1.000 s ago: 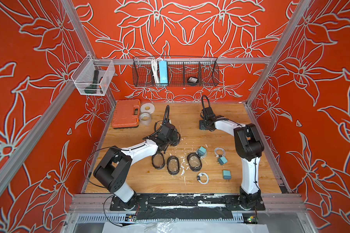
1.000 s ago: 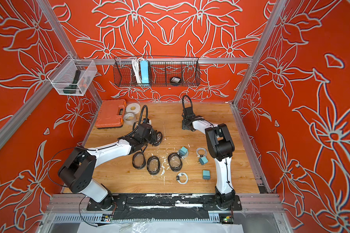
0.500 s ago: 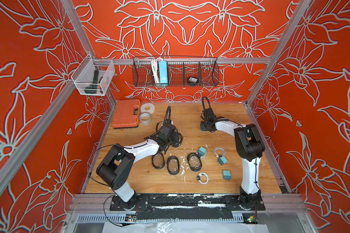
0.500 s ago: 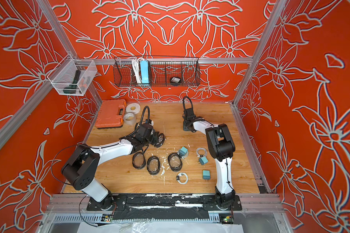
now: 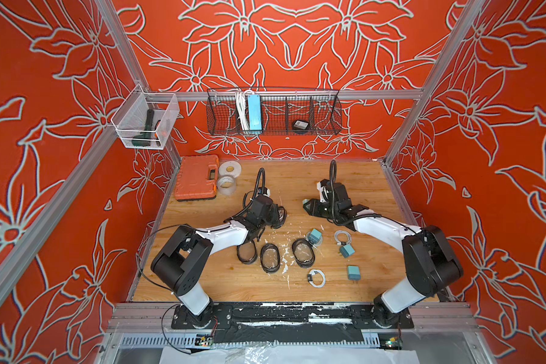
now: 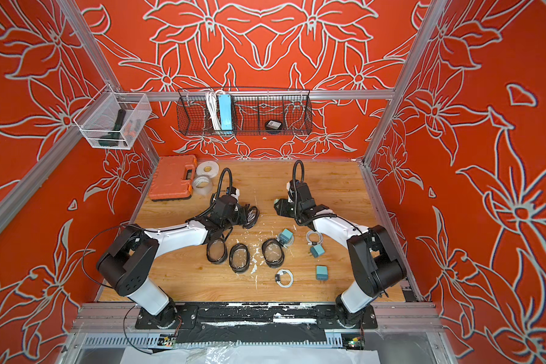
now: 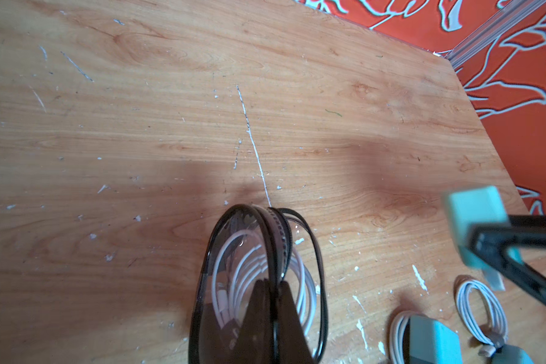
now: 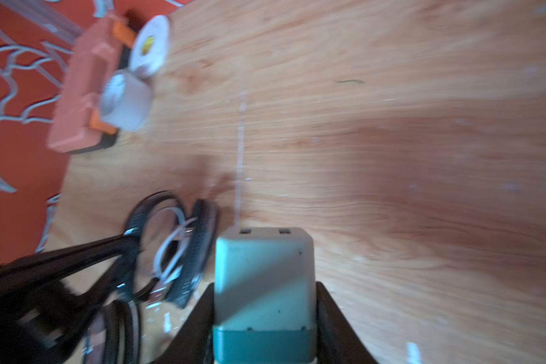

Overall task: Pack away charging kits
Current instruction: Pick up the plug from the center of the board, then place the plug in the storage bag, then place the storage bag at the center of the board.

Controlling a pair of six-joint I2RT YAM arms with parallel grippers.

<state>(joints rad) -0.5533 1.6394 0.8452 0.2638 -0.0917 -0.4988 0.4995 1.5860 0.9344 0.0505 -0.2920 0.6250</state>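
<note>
Roughly mid-frame in both top views, the left gripper [image 7: 273,285] pinches a clear oval case [image 5: 281,216] holding a coiled white cable [image 7: 301,274], while the right gripper [image 8: 264,296] clamps a teal plug adapter [image 5: 305,200] just right of it.

Your right claw [image 5: 307,204], gripping the small teal-blue cube plug adapter [image 8: 264,277], has swung away from the far part of the wooden desk [image 5: 297,176], coming nearer its middle and now pointing sideways at your left claw [image 5: 273,217]. That left claw, clamped on the open black-rimmed clear oval case [image 7: 234,252], has edged slightly toward it, narrowing the gap between them.
</note>
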